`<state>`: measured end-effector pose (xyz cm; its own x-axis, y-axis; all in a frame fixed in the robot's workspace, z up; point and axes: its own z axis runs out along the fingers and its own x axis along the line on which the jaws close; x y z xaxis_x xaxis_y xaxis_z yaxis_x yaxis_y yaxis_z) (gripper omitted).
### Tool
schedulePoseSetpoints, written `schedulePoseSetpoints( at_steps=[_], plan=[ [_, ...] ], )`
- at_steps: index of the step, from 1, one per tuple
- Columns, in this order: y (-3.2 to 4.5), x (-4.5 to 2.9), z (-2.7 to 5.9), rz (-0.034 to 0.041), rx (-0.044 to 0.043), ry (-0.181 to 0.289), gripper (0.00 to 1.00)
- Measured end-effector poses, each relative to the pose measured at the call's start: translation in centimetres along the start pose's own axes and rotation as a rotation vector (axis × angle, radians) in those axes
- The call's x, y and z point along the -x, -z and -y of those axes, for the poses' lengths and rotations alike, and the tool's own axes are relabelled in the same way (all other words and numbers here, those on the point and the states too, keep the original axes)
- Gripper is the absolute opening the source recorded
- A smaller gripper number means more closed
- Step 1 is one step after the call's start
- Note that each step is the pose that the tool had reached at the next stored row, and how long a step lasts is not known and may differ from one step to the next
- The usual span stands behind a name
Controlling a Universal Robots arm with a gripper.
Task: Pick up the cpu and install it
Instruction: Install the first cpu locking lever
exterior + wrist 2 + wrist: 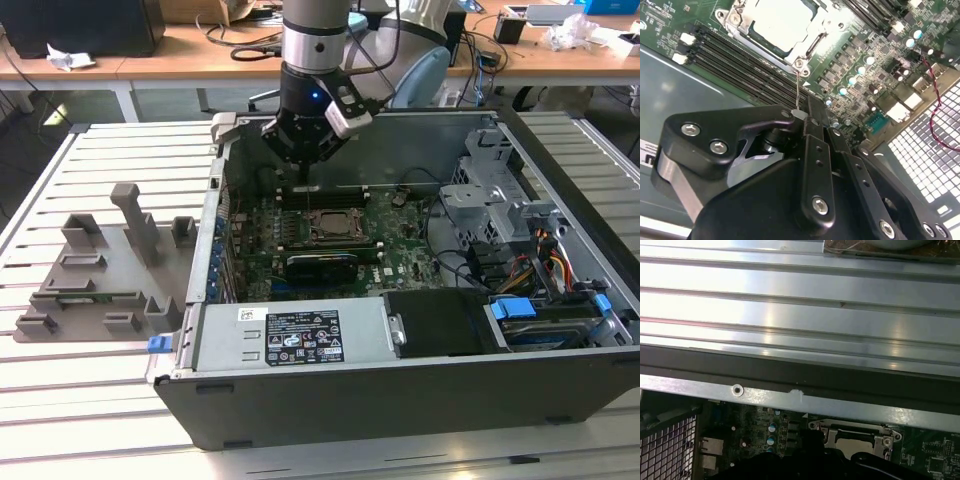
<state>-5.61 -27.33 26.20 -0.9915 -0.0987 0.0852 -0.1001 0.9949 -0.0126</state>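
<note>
We find the cpu (782, 22) seated in its socket (812, 47) and the pincer (802, 116) closed on the thin lever (797, 87), apparently to latch it.

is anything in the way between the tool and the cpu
Nothing visible blocks it. The cpu lies bare-topped inside the socket frame, and the tool hangs close beside that frame's corner; only a thin metal rod runs from the frame to the tool.
</note>
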Motion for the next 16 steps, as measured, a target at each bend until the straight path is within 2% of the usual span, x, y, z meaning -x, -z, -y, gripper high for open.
schedulePoseSetpoints(
  at_steps=[2,12,16],
  plan=[
    [0.02,0.39,0.04,-0.0007,0.0001,0.000,0.11],
    [0.04,1.34,0.14,-0.0009,0.0000,0.000,0.11],
    [0.04,1.34,0.14,-0.0009,0.0000,0.000,0.11]
  ],
)
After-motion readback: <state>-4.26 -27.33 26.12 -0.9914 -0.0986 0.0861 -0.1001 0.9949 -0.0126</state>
